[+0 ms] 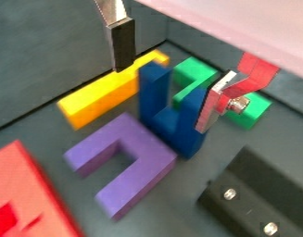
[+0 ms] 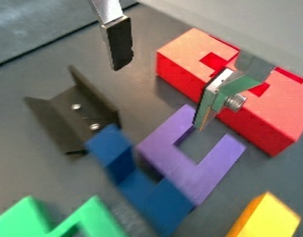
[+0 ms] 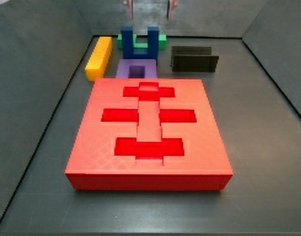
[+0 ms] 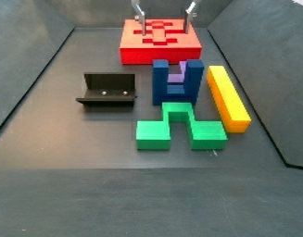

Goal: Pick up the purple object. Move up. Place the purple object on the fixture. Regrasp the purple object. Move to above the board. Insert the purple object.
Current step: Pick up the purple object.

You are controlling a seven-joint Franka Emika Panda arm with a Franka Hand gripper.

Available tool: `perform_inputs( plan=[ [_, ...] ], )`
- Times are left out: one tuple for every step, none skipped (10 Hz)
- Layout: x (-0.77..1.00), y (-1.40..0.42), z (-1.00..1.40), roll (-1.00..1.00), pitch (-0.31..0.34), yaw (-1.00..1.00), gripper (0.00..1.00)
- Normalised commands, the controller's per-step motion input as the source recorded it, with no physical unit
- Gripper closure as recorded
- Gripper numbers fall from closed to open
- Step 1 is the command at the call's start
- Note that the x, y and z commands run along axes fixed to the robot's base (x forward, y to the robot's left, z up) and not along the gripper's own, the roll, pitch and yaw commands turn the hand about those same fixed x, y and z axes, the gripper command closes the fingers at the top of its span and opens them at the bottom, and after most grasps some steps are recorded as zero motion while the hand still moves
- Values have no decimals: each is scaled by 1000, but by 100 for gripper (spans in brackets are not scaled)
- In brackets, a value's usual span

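Two silver fingers (image 1: 118, 37) of the gripper (image 1: 172, 74) hang spread apart, empty, above the pieces. Wrist views: purple object (image 1: 120, 159), matte U-shape, flat on the grey floor; upright blue block (image 1: 169, 109) just beside it; yellow bar (image 1: 107, 90), green block (image 1: 195, 76) beyond; fixture (image 2: 70, 113) nearby, board (image 2: 228, 83) corner visible. Side views: purple object (image 3: 135, 69) between board (image 3: 149, 129) and blue block, partly hidden (image 4: 177, 86); gripper (image 4: 162, 13) cut off at the frame edge.

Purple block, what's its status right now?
Gripper open above, fingers empty. Purple object flat on the floor, not gripped. Blue block stands against it, crowding the grasp.
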Motion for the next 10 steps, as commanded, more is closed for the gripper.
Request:
perform_inputs(
  plan=[
    [-9, -586, -300, 124, -40, 220, 0],
    [-49, -709, -371, 96, -100, 226, 0],
    [0, -731, -420, 91, -130, 131, 0],
    [0, -477, -471, 0, -204, -37, 0],
    [-14, -249, -449, -114, -354, -277, 0],
    [0, -100, -446, -144, -376, -214, 0],
    [0, -77, -417, -97, -313, -149, 0],
    [0, -31, -411, 0, -170, -17, 0],
    [49, 0, -374, 0, -97, 0, 0],
    [243, 0, -291, 40, 0, 49, 0]
  ],
)
